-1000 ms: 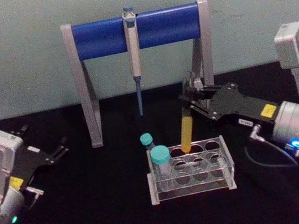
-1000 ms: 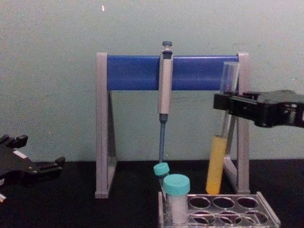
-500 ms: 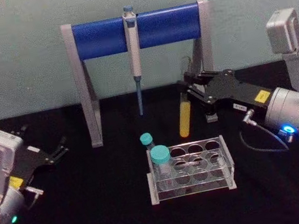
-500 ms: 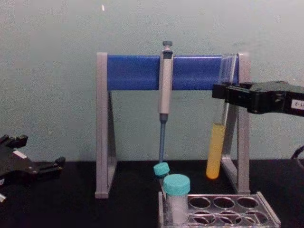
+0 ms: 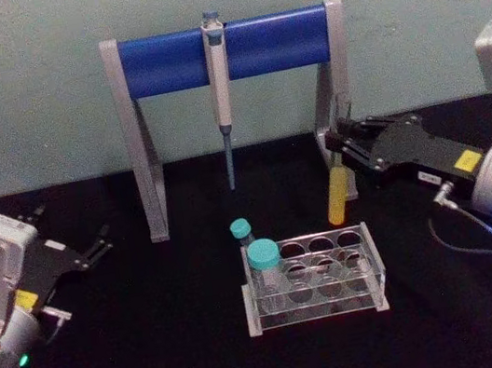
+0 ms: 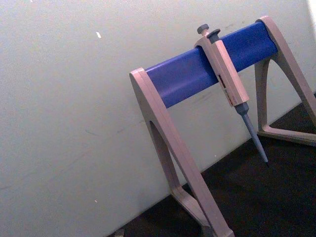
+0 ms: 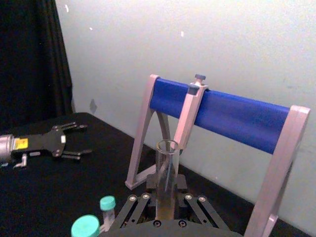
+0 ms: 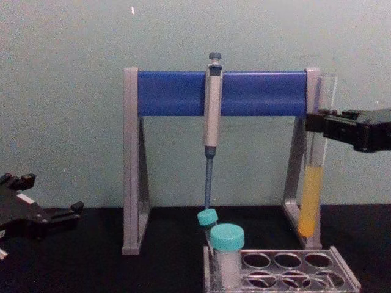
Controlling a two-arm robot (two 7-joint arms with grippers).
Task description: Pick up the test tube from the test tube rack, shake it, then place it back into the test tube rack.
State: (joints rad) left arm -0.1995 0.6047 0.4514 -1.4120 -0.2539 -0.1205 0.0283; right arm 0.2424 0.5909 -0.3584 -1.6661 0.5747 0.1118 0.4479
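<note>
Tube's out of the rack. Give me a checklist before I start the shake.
1. Grip: right end effector shut on the test tube above its liquid: ok.
2. Tube lifted free of the test tube rack: ok.
3. Liquid low, far below the open mouth: ok.
4. Gap to the stand's leg behind the tube: cannot tell.
5. Left end effector parked far left, open: ok.

Free holes in the rack (image 5: 373, 262), except at its left end
Two capped vials (image 5: 260, 255) stand there; a leg of the stand (image 5: 270, 43) rises just beside the hanging tube (image 5: 336, 199); open desk (image 5: 160, 349) flanks the rack.
</note>
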